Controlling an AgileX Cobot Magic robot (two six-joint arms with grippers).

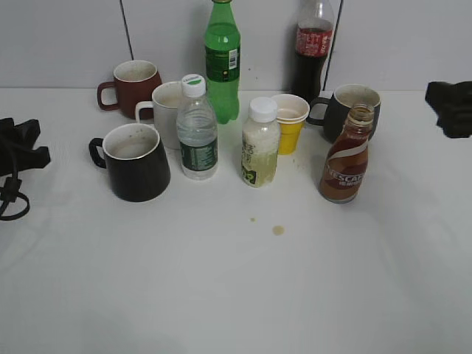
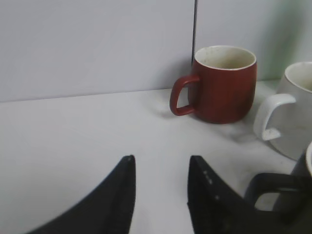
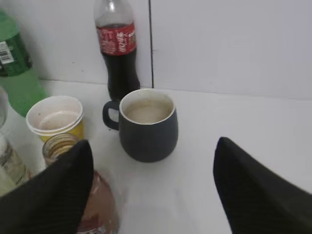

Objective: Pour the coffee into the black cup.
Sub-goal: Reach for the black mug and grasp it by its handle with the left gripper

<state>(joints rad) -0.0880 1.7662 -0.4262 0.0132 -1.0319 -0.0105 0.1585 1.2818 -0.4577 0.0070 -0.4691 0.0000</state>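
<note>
The coffee [image 1: 345,158], a brown curvy Nescafe bottle with no cap, stands upright at the right of the table. It also shows at the lower left of the right wrist view [image 3: 97,207], partly behind the left finger. The black cup [image 1: 136,166] stands at the left with its handle pointing left; its handle [image 2: 273,187] and part of its rim and body show in the left wrist view. My left gripper [image 2: 161,163] is open and empty, low over the table to the left of the cup, at the left edge of the exterior view [image 1: 18,158]. My right gripper [image 3: 153,146] is wide open and empty, to the right of the coffee [image 1: 451,107].
A maroon mug [image 1: 133,87], white mug [image 1: 168,110], water bottle [image 1: 197,131], green bottle [image 1: 222,63], small white-capped bottle [image 1: 260,144], yellow cup [image 1: 290,122], cola bottle [image 1: 311,51] and dark grey mug [image 1: 352,109] stand around. Small coffee drops [image 1: 277,229] lie on the table.
</note>
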